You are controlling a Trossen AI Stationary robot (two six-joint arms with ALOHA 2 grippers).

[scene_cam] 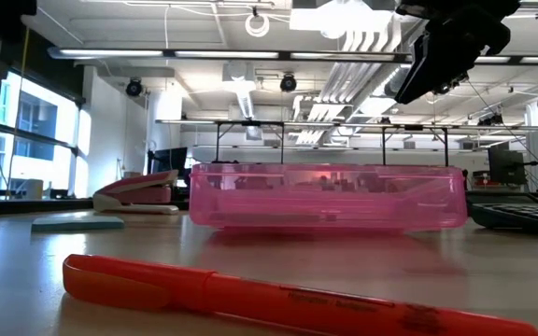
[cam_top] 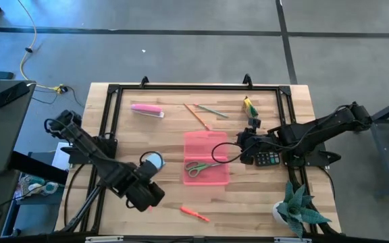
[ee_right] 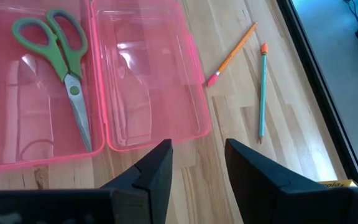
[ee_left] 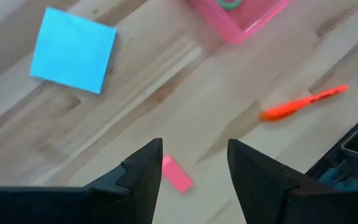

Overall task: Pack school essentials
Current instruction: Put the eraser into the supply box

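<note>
Pink case [cam_top: 206, 157] holds scissors [cam_top: 202, 167]; calculator [cam_top: 268, 158] beside.

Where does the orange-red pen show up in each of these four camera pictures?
High view: the orange-red pen lies near the table's front edge, below the pink case.
Low view: pen closest to the camera, across the foreground, case behind it.
Left wrist view: pen on bare wood, beside a corner of the case.
Right wrist view: not in it.
Shared landmark: the pink case.

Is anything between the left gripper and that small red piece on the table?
Nothing visible. The left gripper hangs open above the red piece, which lies on bare table just below its fingers, apart from the pen.
</note>
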